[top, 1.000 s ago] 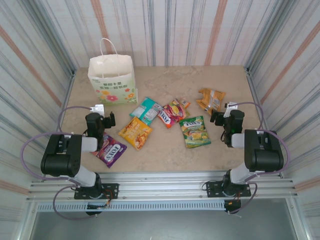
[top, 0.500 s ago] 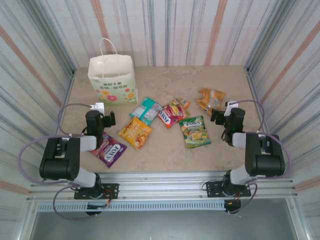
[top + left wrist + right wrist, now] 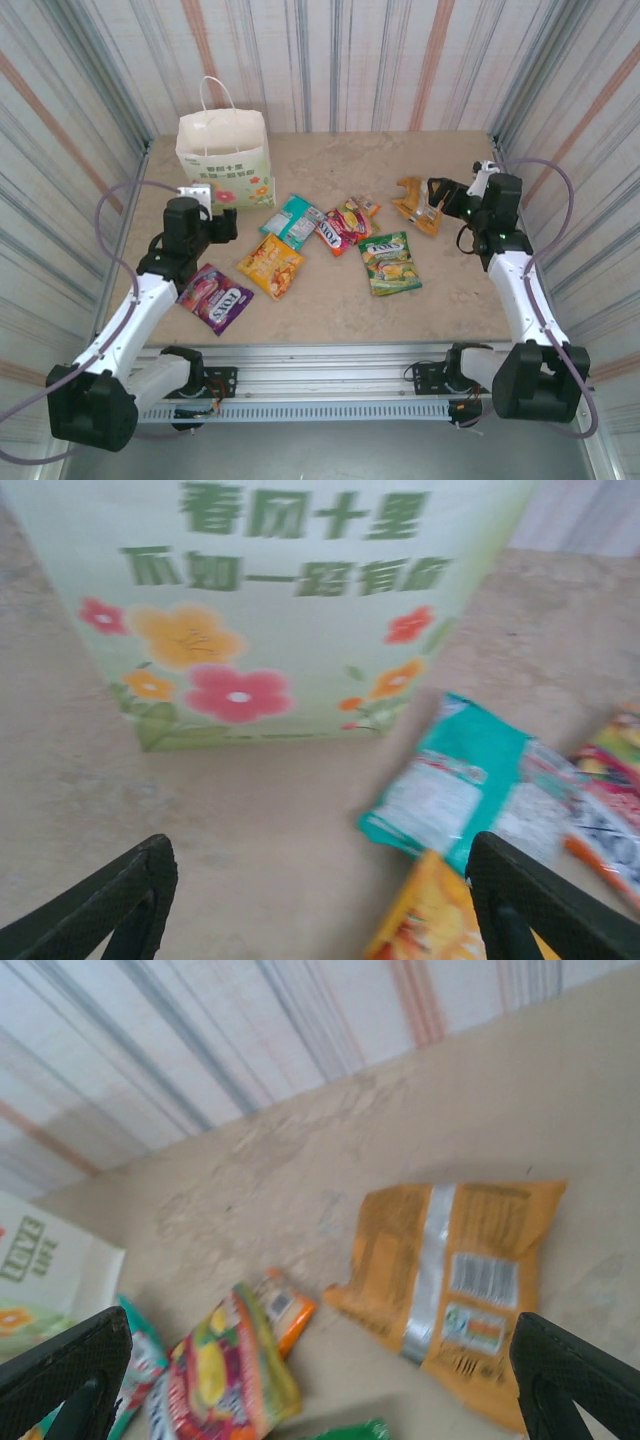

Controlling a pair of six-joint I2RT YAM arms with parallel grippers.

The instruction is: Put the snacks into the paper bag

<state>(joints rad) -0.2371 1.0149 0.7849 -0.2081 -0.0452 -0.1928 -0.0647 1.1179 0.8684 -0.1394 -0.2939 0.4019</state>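
White paper bag with green lettering and flowers stands upright.

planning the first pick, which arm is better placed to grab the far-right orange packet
Right. The right gripper hangs open just beside the orange packet, facing it; the left gripper is far off, by the paper bag and teal packet.

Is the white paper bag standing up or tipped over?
Standing upright: the paper bag rests on its flower-printed bottom edge, with its top pointing up.
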